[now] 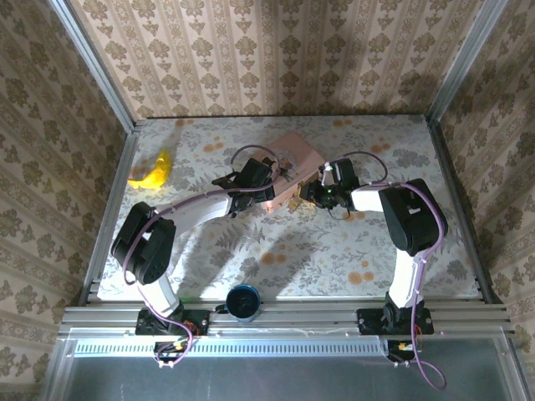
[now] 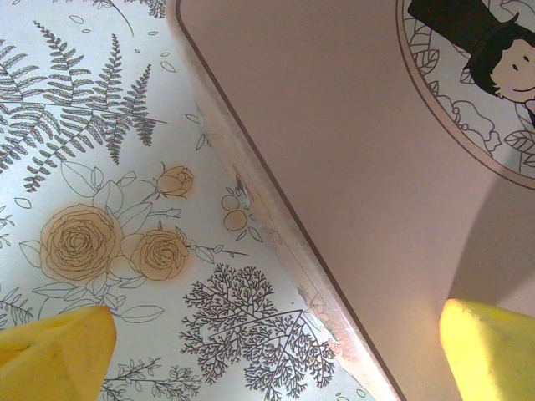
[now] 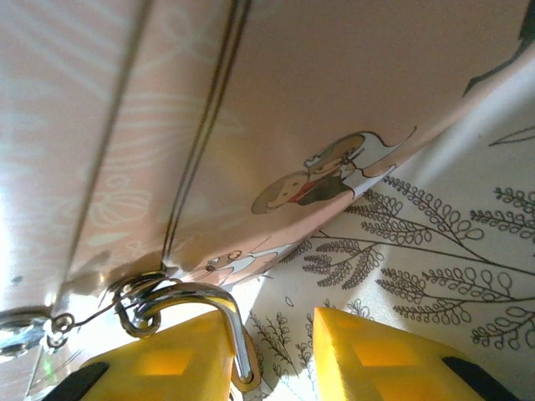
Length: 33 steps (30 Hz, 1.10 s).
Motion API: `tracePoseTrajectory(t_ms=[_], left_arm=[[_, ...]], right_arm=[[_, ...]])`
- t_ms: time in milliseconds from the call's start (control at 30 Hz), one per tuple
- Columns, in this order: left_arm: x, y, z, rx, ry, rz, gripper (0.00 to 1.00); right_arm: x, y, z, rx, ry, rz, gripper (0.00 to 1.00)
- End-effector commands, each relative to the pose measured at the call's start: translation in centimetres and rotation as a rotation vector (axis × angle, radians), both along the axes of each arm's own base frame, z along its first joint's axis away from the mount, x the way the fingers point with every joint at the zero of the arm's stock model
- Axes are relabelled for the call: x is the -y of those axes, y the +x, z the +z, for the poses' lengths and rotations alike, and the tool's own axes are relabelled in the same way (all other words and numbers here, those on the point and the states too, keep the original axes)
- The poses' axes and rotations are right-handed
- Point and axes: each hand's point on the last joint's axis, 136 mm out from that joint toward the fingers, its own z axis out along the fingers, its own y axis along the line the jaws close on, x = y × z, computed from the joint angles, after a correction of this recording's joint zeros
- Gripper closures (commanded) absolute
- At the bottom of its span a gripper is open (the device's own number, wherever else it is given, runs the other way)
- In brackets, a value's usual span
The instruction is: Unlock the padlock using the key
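Yellow pads (image 3: 376,355) of my right gripper (image 3: 282,334) sit at the bottom of the right wrist view, part-way apart, with flowered tablecloth (image 3: 435,251) showing in the gap between them. Along the inner face of one pad runs a bright curved steel bar. I take it for the shackle of the padlock (image 3: 237,341), though the brass body is all but hidden behind that pad. The bar meets a wire loop (image 3: 138,311) at the lower edge of the pink box (image 3: 251,100). It touches that one pad while the other stands off it, so I am not pinching it. My left gripper (image 2: 272,355) is spread wide across the box's rim — one pad over the cloth, the other over the lid. From above, both grippers meet at the near side of the box, well apart from the banana (image 1: 153,172).
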Motion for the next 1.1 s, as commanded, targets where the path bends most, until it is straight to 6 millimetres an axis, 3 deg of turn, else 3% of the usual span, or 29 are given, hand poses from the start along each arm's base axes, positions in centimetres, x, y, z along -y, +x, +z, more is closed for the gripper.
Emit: tracePoseTrajectory(t_ms=[0, 233, 400, 600, 900, 1067], left_arm=[[-1.8, -1.4, -2.5, -0.098, 0.103, -0.004, 0.00], [-0.3, -0.9, -0.6, -0.030, 0.173, -0.032, 0.00], [-1.6, -0.3, -2.4, -0.100, 0.229, 0.010, 0.00], [-3.0, 0.1, -3.3, -0.127, 0.237, 0.032, 0.00], [-2.2, 0.0, -3.5, -0.133, 0.201, 0.017, 0.00], [-2.6, -0.2, -3.4, -0.131, 0.203, 0.027, 0.00]], right_arm=[[0.4, -0.4, -2.4, -0.020, -0.122, -0.016, 0.68], [-0.1, -1.4, -1.0, 0.065, -0.204, -0.070, 0.65], [2.2, -3.8, 1.1, 0.100, -0.353, -0.156, 0.49], [1.3, -5.0, 2.7, 0.136, -0.436, -0.118, 0.30], [-2.1, -2.3, 1.7, 0.170, -0.640, 0.023, 0.17], [-1.6, -1.7, -0.8, 0.108, -0.798, 0.065, 0.18]])
